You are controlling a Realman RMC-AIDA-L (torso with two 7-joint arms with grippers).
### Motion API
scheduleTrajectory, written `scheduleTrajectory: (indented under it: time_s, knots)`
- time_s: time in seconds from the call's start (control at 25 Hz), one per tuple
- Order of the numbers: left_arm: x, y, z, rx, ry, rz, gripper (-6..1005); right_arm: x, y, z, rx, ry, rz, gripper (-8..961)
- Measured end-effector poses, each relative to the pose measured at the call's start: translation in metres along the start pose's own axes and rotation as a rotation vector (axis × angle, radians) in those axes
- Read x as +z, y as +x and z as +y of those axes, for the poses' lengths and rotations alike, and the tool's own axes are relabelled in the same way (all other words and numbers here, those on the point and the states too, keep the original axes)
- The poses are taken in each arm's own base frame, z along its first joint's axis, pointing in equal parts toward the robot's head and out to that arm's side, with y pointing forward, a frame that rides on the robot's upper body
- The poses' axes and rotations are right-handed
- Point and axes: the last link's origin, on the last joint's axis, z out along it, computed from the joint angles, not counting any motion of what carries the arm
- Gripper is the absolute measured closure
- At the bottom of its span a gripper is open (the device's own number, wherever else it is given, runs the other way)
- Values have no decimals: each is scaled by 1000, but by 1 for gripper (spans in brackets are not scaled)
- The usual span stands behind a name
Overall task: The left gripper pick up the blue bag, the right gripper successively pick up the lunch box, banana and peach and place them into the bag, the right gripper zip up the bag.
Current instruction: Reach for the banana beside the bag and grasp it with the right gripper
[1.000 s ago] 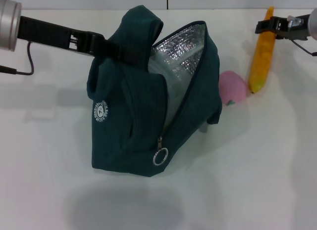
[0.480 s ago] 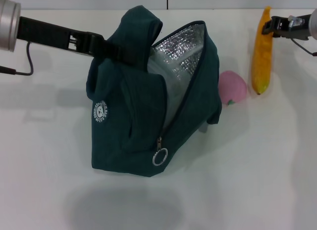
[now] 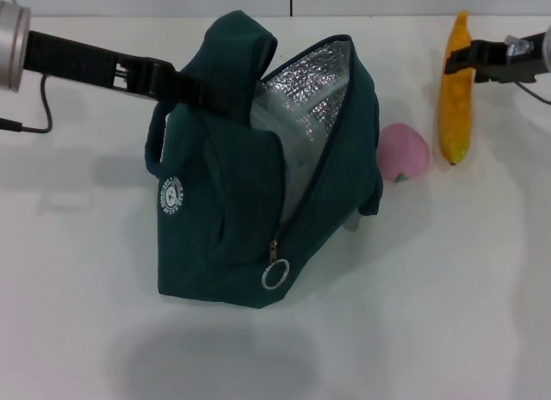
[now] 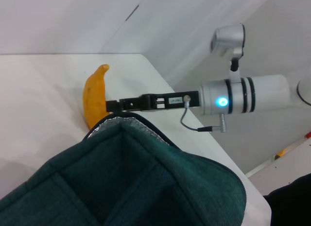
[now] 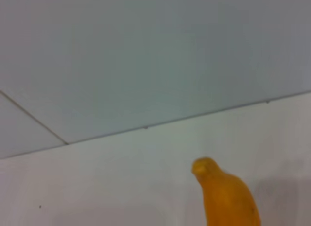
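Right tool point(image 3: 457, 58), clamped on the banana point(image 3: 454, 95) at upper right, has been shifted slightly, nearly upright; carrying to the bag point(image 3: 267, 172), held open by the left tool point(image 3: 194, 89), is judged next.

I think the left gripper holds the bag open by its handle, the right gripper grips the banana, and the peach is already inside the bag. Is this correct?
Not entirely. The peach is not inside the blue bag; in the head view it lies on the table between the bag and the banana. The rest stands: the left gripper holds the handle, the right gripper grips the banana.
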Motion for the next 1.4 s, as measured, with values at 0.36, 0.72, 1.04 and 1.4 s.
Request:
scheduleTrajectory:
  time_s: [0.36,0.72,1.04,1.4]
  knots:
    - [0,0,0,3,1,1,959,-15,3,-5,-6,-27,28,311]
    - [0,-1,-1,8,2,0,959,-23,0,10,69,-106,85,111]
    - [-1,1,0,15,6,2,959,-29,-13,24,60,-145,163,80]
    - [0,1,0,20,3,-2,959,-33,-23,30,63,-156,244,83]
